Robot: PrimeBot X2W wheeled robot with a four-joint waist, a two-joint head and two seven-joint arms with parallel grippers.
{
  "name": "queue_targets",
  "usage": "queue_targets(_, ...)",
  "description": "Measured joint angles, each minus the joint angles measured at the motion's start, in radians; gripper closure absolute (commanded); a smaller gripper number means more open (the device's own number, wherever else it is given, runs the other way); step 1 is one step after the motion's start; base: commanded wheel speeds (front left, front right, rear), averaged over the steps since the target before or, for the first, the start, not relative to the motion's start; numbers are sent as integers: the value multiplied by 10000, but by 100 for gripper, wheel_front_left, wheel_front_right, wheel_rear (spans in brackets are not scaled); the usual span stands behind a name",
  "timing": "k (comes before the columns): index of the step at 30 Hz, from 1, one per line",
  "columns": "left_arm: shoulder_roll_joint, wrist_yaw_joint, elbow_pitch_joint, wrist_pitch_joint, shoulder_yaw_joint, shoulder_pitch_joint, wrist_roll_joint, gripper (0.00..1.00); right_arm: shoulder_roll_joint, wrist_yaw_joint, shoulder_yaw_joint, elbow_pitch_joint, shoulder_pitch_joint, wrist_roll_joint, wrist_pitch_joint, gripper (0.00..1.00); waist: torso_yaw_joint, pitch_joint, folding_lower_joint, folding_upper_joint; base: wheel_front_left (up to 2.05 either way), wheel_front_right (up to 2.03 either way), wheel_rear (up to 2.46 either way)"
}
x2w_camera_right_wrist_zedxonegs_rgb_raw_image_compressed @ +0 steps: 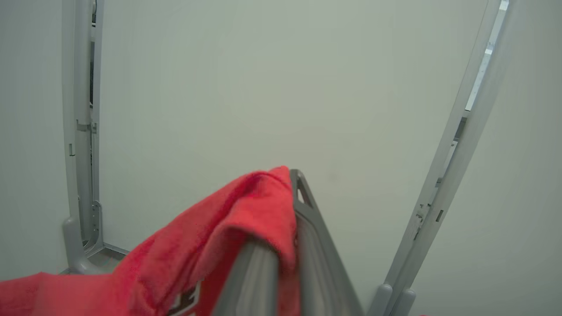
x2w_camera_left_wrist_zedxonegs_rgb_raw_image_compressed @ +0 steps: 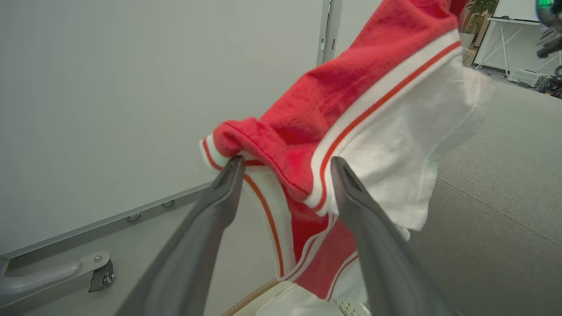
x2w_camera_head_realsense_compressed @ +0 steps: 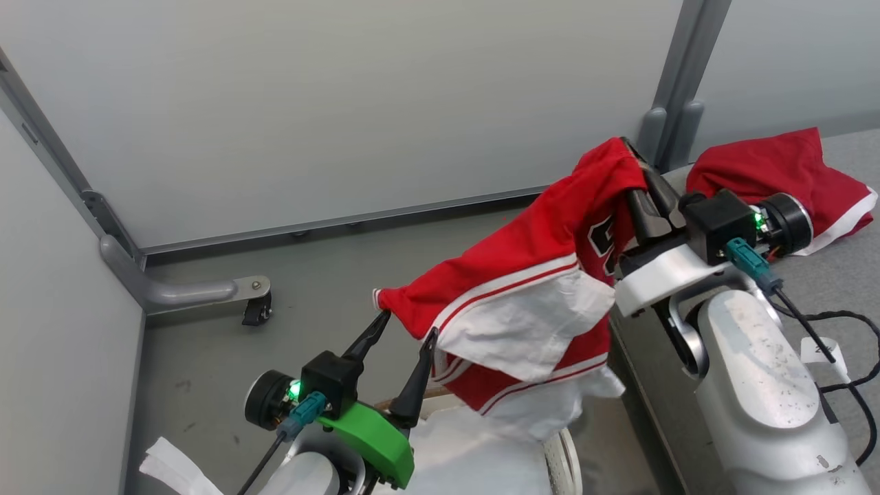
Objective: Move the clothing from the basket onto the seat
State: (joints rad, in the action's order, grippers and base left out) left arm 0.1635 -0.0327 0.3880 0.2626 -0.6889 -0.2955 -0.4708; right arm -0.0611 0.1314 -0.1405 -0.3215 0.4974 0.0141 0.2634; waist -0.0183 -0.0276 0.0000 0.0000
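Grey partitions (x2w_camera_head_realsense_compressed: 344, 103); red-striped jersey (x2w_camera_head_realsense_compressed: 522, 268), lettering (x2w_camera_head_realsense_compressed: 600, 242) illegible.

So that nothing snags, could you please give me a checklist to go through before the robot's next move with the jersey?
1. Right pincer shut on the striped jersey: ok.
2. Left pincer open: ok, though its fingers flank the jersey's hem.
3. Jersey's lower end free of the basket: cannot tell.
4. Jersey over the seat: not ok, it hangs beside it.
5. Red shorts lying on the seat: ok.
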Motion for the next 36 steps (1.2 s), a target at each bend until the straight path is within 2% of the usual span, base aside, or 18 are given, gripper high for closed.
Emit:
queue_targets(9,-355,-259,278,15,631,292,591,0,-153,0,692,182,50,303,0,100,-180,80,0,0,0,0,0)
queue_targets(16,-577,-393,236,17,984,568,1005,0,-157,0,688,94,-5,374,0,100,-592,143,0,0,0,0,0)
queue_targets(36,-965,-731,104,21,1338,604,1850,0,-240,0,821,96,8,324,0,100,-3436,811,0,0,0,0,0)
